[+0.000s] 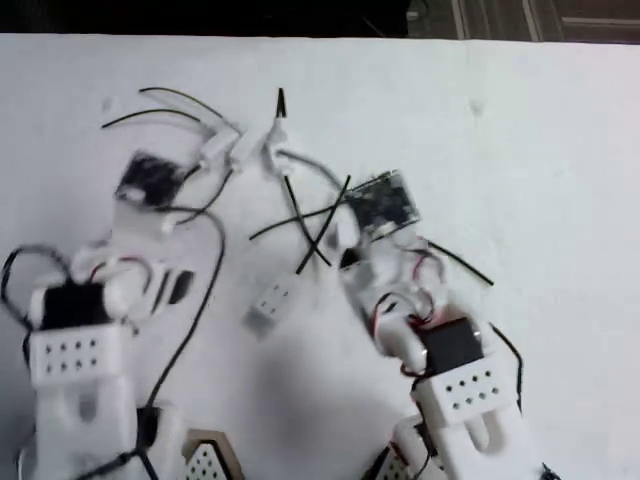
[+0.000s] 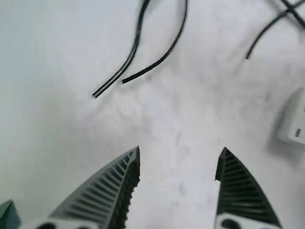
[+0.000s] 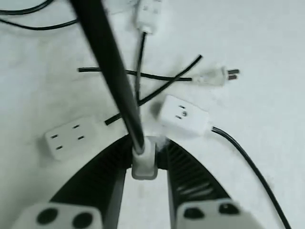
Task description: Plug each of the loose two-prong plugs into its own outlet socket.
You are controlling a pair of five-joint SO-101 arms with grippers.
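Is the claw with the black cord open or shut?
Shut. The right end effector clamps a white plug between its fingers; the plug's black cord runs off it.

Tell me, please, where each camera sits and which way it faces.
High view: fixed overhead, looking down at the table; left arm and right arm show.
Left wrist view: on that arm, facing black cords past its open left gripper.
Right wrist view: on its arm, facing the outlet block past the right gripper, shut on a plug.
Shared, high and right wrist: that outlet block.
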